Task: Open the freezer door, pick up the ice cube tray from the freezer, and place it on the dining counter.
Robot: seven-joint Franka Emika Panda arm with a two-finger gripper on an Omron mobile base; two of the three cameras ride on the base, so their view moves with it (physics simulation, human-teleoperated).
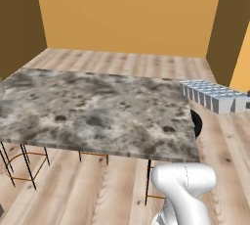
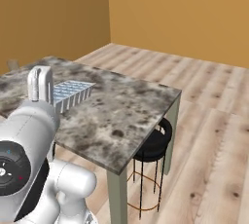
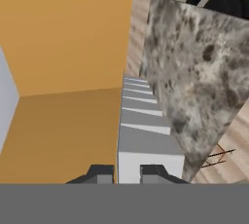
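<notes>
Fingers (image 3: 127, 172) pinching the ice cube tray (image 3: 141, 130), held near the dining counter (image 1: 97, 111) edge

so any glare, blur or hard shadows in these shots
Left base view: flat even light, no glare on the dining counter, the ice cube tray slightly soft. Right base view: faint shadow under the counter by the stool. Hand view: rolled sideways, tray close up and blocky, the gripper shut on it.

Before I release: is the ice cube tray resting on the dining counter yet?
Apart. In the left base view the ice cube tray hangs beyond the dining counter's right edge, with floor visible beneath it.
</notes>
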